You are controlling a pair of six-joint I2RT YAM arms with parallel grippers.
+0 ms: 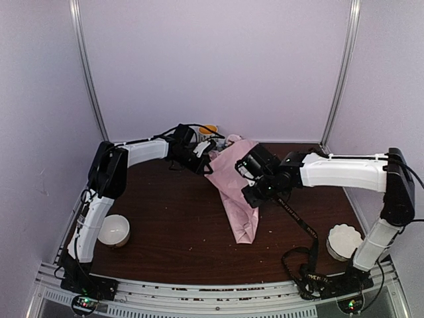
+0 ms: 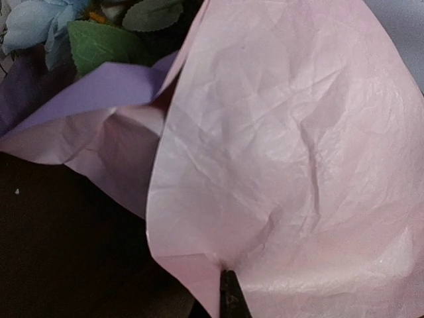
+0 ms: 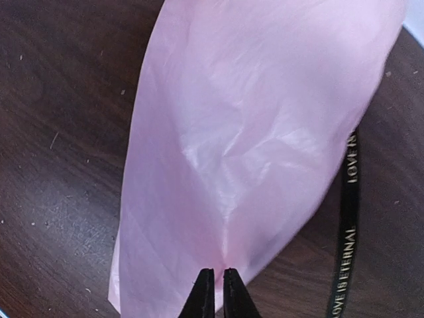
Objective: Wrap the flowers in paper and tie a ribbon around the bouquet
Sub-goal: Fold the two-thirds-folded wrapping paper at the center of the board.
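Both sets of jaws work on the bouquet (image 1: 236, 189), a pink cone with its narrow end down by the counter (image 1: 165, 225). The left jaws are at the wide far end and the right jaws at mid-length, likely so the wrap cannot unroll. From the left wrist, the flowers (image 2: 40, 23) peek out at top left, and the left jaws are pressed together, pinching the paper (image 2: 278, 165) at its edge. From the right wrist, the right jaws, almost closed, seem to nip a fold. The ribbon (image 3: 350, 225) lies loose just beside the cone, not yet tied.
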